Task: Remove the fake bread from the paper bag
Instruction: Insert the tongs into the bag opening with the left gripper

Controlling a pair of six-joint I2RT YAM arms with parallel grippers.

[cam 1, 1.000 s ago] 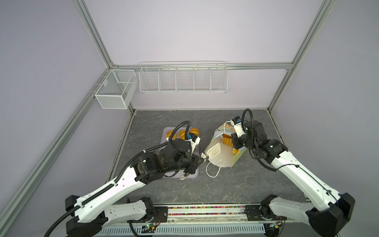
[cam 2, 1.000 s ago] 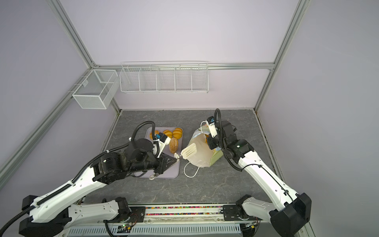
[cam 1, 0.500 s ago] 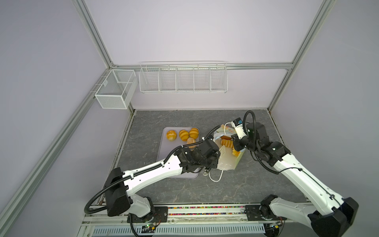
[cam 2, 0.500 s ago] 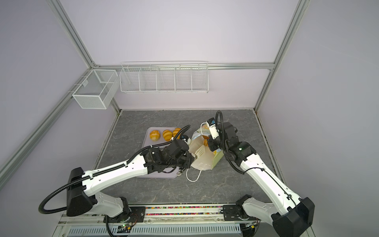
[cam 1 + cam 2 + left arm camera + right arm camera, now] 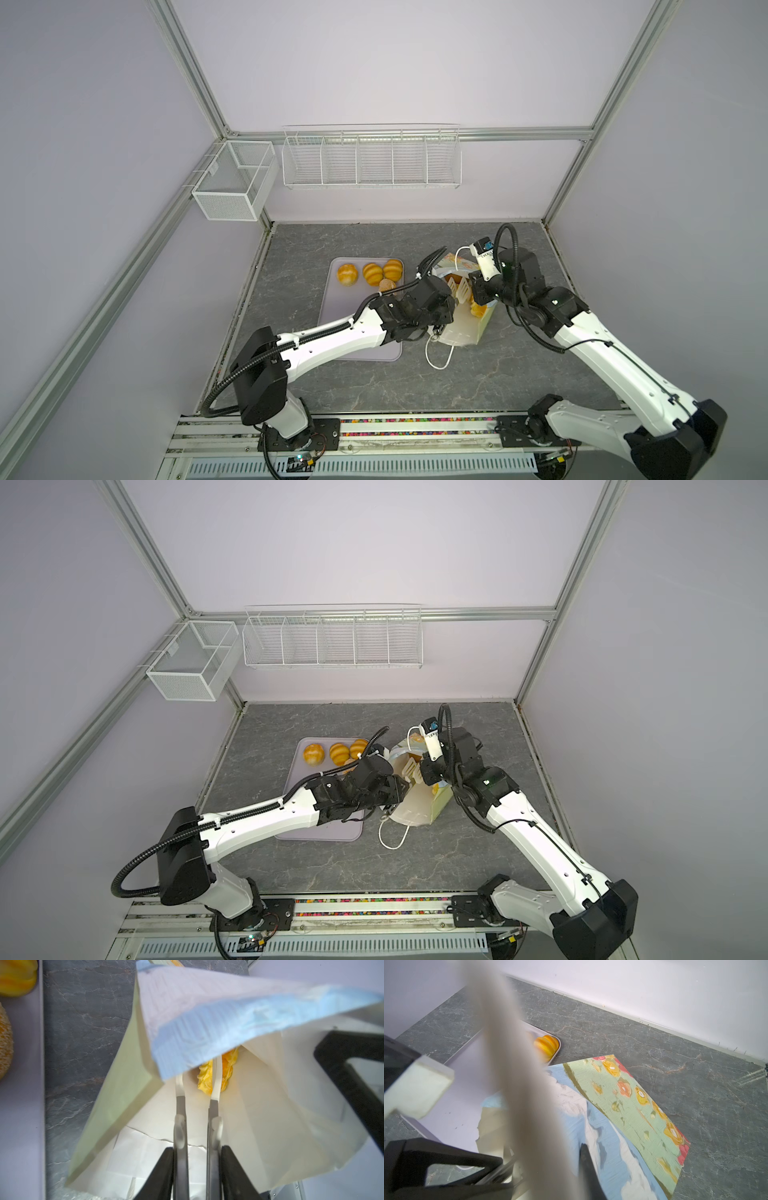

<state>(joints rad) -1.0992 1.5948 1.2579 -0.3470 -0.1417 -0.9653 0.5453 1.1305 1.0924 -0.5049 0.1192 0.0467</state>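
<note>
On the left wall hung a mesh basket [image 5: 232, 183], and along the back wall a white wire rack [image 5: 370, 158]. On the grey table [image 5: 374, 395] lay a pale tray [image 5: 386, 351]. At its far end stood part of the fake bread: three ridged golden buns [image 5: 347, 274] [image 5: 372, 273] [image 5: 392, 269] in a row, and a speckled oval [image 5: 387, 284] just in front of them, half hidden by the left arm.

The left arm reached across the tray, and the left gripper [image 5: 197, 1073] was inside the mouth of the paper bag [image 5: 461, 330]. Its two fingers [image 5: 215, 1084] stood only a little apart, a narrow gap, with a pair of tongs clamped between them. One yellow ridged loaf [image 5: 228, 1061] lay deep in the bag at the tips of the tongs; whether they touched it, I cannot tell, because a blue printed flap covered one tip.

The bag stood just to the right of the tray, with the white inside showing and the pale green side turned to the right. One white cord handle [image 5: 440, 357] lay on the table in front of it.

The right gripper [image 5: 473, 291] was at the far edge of the bag's mouth with the jaws closed on the paper, and the second cord handle [image 5: 458, 257] looped up beside its wrist camera
</note>
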